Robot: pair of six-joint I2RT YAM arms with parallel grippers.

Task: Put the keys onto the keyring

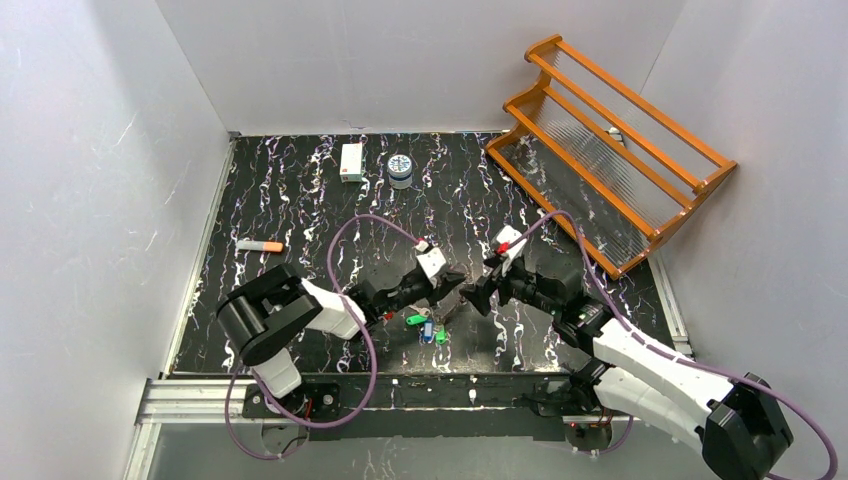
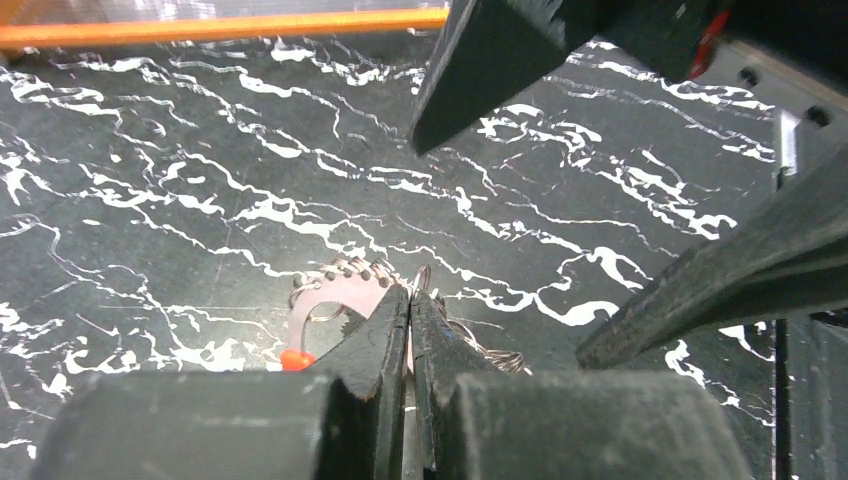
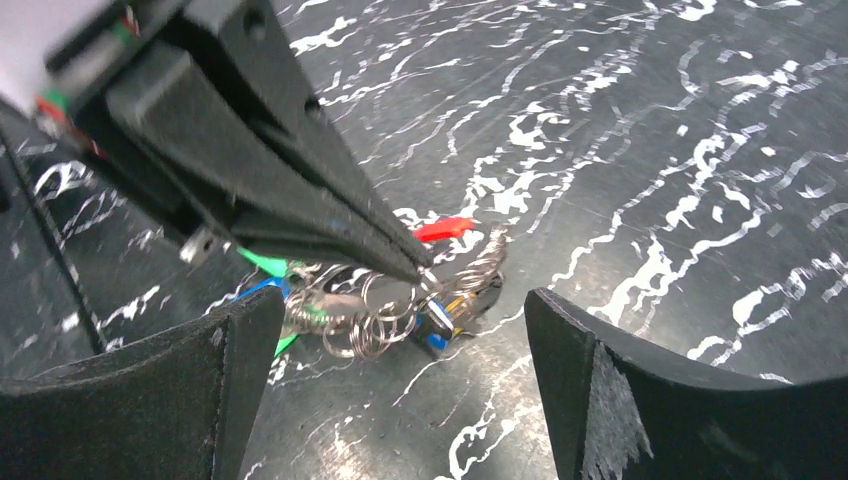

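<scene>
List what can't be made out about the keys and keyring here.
- Right wrist: the rings of the keyring are tangled; whether the keys are threaded or loose is unclear.
- Left wrist: the left hand hides what it pinches.
- Top view: whether the grippers hide more keys is unclear.

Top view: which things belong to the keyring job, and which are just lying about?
Job: keys, keyring, left gripper shut on it, right gripper open.
Lying about: rack, white box, tin, marker.
</scene>
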